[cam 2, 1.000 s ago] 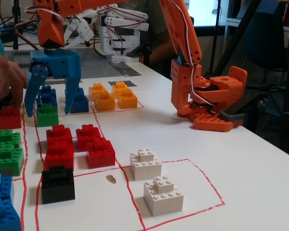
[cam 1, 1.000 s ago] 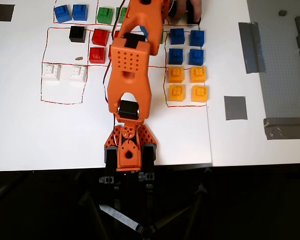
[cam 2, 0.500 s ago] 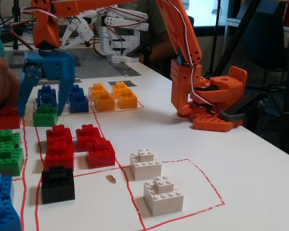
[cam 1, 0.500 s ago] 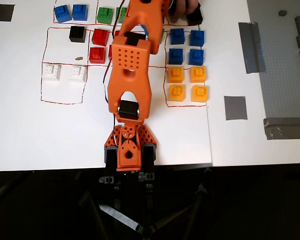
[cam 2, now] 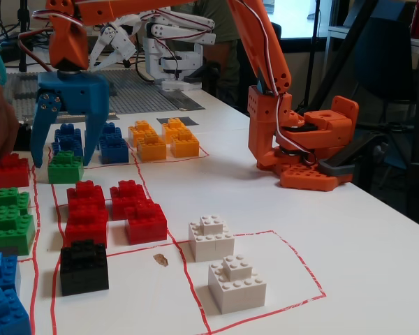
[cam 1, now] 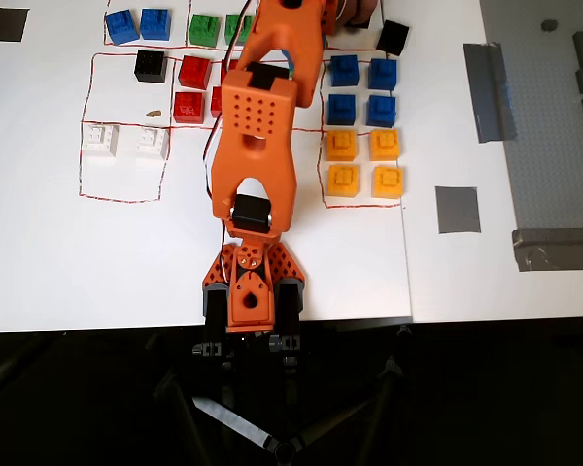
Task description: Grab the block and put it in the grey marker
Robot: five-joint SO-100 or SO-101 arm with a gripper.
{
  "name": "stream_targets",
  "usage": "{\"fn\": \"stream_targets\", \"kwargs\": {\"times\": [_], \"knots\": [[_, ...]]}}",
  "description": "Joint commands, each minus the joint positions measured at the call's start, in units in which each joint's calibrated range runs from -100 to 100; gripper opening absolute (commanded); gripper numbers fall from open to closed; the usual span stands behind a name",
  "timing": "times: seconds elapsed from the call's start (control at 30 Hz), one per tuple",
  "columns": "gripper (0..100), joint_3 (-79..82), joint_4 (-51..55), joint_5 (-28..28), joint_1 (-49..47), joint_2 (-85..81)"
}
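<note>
My claw (cam 2: 65, 143) hangs spread astride the block (cam 2: 65, 167) at the fixed view's left; closing off-centre could nudge it into the blue bricks (cam 2: 91, 142) behind.

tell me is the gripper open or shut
Open. In the fixed view the gripper has its two blue fingers spread apart, straddling a green block without closing on it.

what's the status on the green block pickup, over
Gripper open, fingers straddling a green block, not closed. Block on the table, unlifted. Grey marker empty, beyond the orange-yellow bricks. Nothing blocking.
</note>
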Motion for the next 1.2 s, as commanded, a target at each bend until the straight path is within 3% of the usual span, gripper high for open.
{"fn": "stream_targets", "kwargs": {"times": [0.0,0.27,0.33,0.43,0.83,1.17], "knots": [[24,-0.9,-0.5,0.5,1.3,-4.8],[21,2.8,-3.6,0.2,2.0,-5.2],[5,2.9,-3.8,0.2,2.3,-5.2],[0,3.1,-3.9,0.2,2.5,-5.3],[0,-3.1,5.6,1.8,-0.6,-14.6],[0,-7.5,18.8,8.2,-4.8,-28.5]]}}
